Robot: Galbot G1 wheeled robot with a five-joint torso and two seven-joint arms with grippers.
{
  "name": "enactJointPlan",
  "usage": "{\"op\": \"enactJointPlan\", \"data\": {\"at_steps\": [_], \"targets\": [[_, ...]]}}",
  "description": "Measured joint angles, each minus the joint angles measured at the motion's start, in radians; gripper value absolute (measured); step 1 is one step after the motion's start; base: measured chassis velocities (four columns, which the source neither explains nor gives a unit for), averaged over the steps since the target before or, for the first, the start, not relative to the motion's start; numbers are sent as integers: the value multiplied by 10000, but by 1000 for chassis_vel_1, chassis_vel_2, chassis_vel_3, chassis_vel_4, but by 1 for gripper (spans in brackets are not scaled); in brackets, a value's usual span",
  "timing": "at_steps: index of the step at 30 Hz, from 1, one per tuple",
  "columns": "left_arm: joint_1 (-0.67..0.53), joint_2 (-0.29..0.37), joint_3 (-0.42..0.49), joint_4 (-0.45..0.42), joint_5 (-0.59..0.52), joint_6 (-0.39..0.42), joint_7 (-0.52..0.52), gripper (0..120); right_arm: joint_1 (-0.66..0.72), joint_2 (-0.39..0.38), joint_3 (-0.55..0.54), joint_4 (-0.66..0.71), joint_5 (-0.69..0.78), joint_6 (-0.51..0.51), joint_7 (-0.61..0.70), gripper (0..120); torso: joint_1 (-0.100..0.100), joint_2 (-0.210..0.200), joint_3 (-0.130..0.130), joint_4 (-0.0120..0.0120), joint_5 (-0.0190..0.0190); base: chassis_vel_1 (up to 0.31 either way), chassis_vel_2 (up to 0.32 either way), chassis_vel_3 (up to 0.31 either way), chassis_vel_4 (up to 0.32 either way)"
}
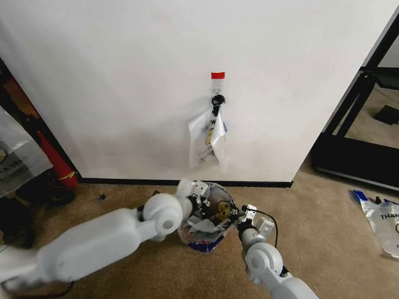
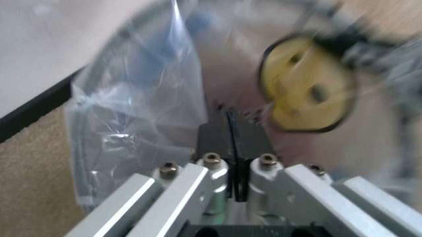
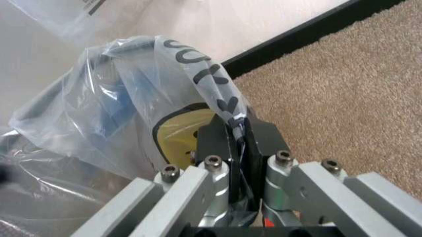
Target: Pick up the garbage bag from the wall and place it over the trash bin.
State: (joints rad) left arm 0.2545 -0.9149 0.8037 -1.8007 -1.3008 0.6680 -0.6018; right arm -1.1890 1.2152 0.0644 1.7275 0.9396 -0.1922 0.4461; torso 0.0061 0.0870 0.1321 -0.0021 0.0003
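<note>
The garbage bag point(image 1: 209, 219) is draped over the trash bin point(image 1: 204, 244) on the carpet at the wall's point(image 1: 124, 81) foot, mouth upward. Left hand point(image 1: 198, 198) is over its open mouth, holding no edge; right hand point(image 1: 242, 217) pinches its 3 o'clock edge.

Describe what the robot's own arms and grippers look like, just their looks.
Both arms are smooth glossy white shells with rounded joints. The left arm is bulky; the right arm has a thin black cable looping near its wrist. Each gripper, left and right, has brushed silver metal links with hex-head bolts and flat black finger pads.
</note>
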Motion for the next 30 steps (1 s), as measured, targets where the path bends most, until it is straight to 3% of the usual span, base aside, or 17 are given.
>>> {"op": "enactJointPlan", "data": {"at_steps": [2, 6, 8, 14, 20, 26, 30], "targets": [[-45, -66, 87, 135, 34, 28, 18, 0, 10, 2, 0, -2, 3, 0, 0, 1, 0, 0, 0, 0, -1, 0, 0, 0, 0], [-193, -1076, 602, 1587, 400, 189, 92, 0, 43, 83, -11, -17, 15, 34, 17, 1, 0, -1, 0, -2, -1, 0, 0, 0, 0], [-207, -1188, 653, 1739, 457, 190, 114, 0, 47, 83, -16, -18, 15, 61, 16, 1, 0, -1, 0, -2, -2, 0, 0, 0, 0], [-338, -2419, 1121, 3051, 726, 211, 334, 0, 177, -83, -224, -41, 40, 133, 17, 1, 1, -2, 0, -4, 0, 0, 0, 0, 0], [-157, -2607, 1301, 3732, 928, 269, 386, 0, 211, -164, -315, -41, 48, 133, 23, 1, 0, -2, -2, -2, -5, 0, 0, 0, 0], [32, -2361, 1346, 3969, 985, 334, 573, 0, 236, -178, -352, -46, 64, 133, 27, 1, 0, -1, -2, 2, -3, 0, 0, 0, 0], [248, -2756, 1383, 4561, 959, 388, 732, 0, 277, -147, -443, -57, 76, 133, 67, 1, -1, -1, -3, -4, -3, 0, 0, 0, 0]]}}
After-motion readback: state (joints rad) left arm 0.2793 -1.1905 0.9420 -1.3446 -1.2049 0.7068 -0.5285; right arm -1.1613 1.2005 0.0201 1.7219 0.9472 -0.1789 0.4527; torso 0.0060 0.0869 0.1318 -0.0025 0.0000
